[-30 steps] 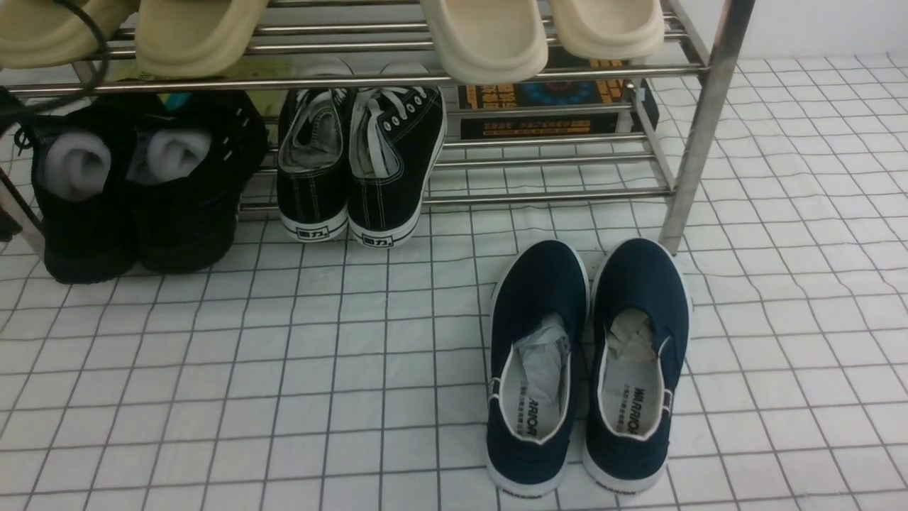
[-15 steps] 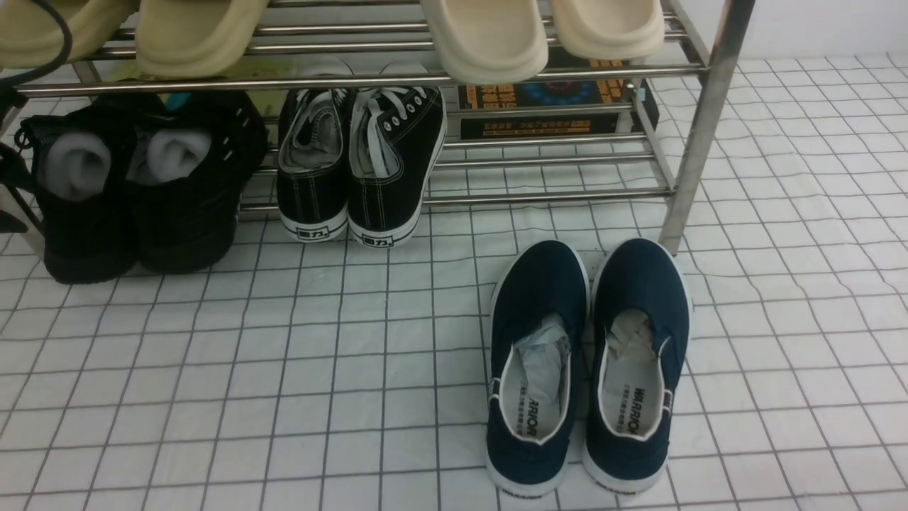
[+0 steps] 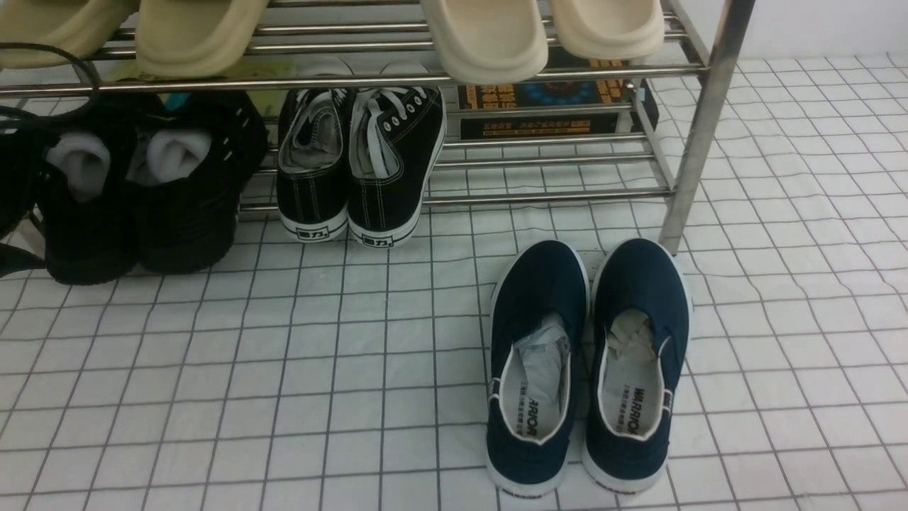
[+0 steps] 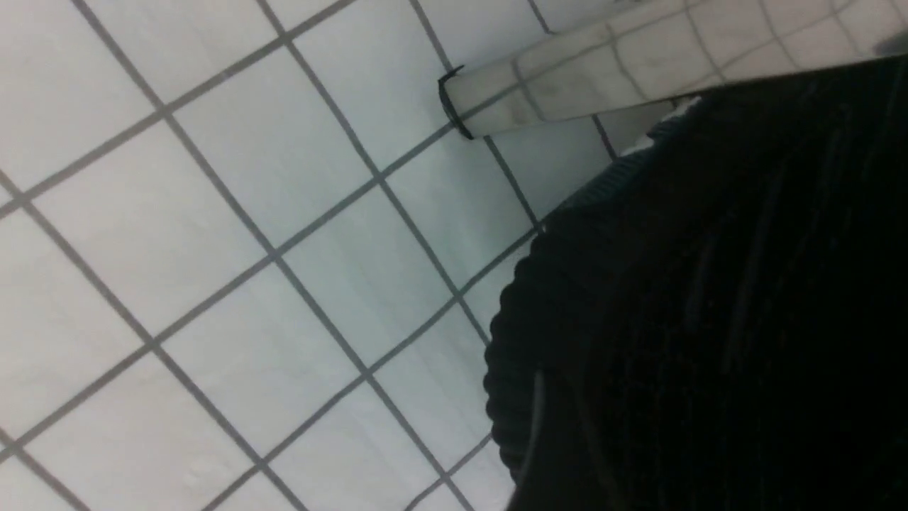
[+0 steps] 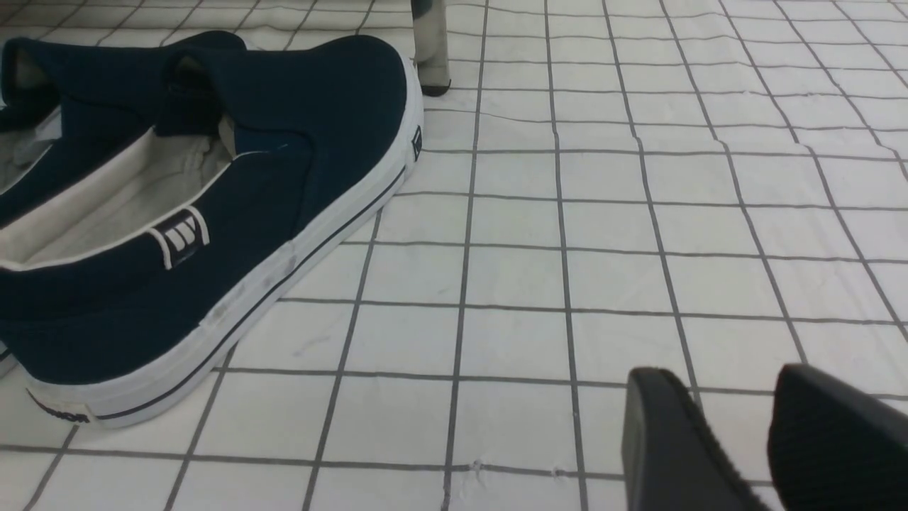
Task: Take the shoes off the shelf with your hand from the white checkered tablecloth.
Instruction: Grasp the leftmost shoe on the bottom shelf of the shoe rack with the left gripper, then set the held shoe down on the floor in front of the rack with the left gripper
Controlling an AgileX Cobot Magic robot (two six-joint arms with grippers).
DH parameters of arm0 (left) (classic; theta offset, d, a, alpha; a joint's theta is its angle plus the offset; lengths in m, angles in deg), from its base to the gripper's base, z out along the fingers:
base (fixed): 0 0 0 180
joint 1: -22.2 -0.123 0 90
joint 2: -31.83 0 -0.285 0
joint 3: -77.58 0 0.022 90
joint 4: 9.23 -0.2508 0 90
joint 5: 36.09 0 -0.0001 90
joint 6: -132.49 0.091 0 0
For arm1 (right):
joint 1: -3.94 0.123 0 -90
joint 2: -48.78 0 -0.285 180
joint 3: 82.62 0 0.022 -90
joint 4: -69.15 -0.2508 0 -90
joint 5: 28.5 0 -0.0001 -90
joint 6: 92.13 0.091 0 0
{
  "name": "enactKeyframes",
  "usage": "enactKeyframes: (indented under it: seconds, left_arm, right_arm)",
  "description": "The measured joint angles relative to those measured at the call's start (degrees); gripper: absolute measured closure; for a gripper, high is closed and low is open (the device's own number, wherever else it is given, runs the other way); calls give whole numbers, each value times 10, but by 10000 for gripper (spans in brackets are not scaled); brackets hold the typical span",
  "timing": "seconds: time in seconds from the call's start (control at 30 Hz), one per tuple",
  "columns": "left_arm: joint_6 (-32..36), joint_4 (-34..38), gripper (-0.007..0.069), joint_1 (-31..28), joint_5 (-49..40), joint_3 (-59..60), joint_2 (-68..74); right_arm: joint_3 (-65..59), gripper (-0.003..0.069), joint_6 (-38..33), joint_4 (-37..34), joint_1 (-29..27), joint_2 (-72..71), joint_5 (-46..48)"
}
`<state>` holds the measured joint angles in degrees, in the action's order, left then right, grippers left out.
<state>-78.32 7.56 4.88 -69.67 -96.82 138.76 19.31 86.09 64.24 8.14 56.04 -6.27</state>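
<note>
- Left gripper (image 3: 15, 186): black and only partly in view, with cables looping above it. I cannot tell whether its jaws are wide or narrow.
- Shoes (image 3: 170, 206): just to the right of this gripper, tucked under the upper tier of the shelf (image 3: 699, 142), heels toward me. Black knit fills half of its wrist view.
- Right gripper (image 5: 762, 426): fingers narrowly parted and holding nothing, low over the tablecloth (image 3: 319, 369).
- Slip-ons (image 3: 543, 291): on the cloth ahead of the right gripper, apart from it.
</note>
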Motion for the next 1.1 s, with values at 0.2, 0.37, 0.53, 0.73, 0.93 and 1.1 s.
enactKeyframes:
  seconds: [0.2, 0.37, 0.53, 0.73, 0.93, 1.1]
  left_arm:
    - [3, -6, 501, 0, -17, 0, 7]
    - [7, -20, 612, -10, -71, 0, -17]
    - [31, -44, 613, -21, -170, 0, -61]
    - [52, -84, 611, -22, -267, 13, -92]
    - [56, -105, 610, -22, -266, 90, -95]
    - [60, -138, 601, -22, -258, 127, -95]
  right_arm:
    - [0, 420, 0, 0, 0, 0, 0]
    - [0, 420, 0, 0, 0, 0, 0]
    - [0, 420, 0, 0, 0, 0, 0]
    - [0, 420, 0, 0, 0, 0, 0]
    - [0, 420, 0, 0, 0, 0, 0]
    - [0, 420, 0, 0, 0, 0, 0]
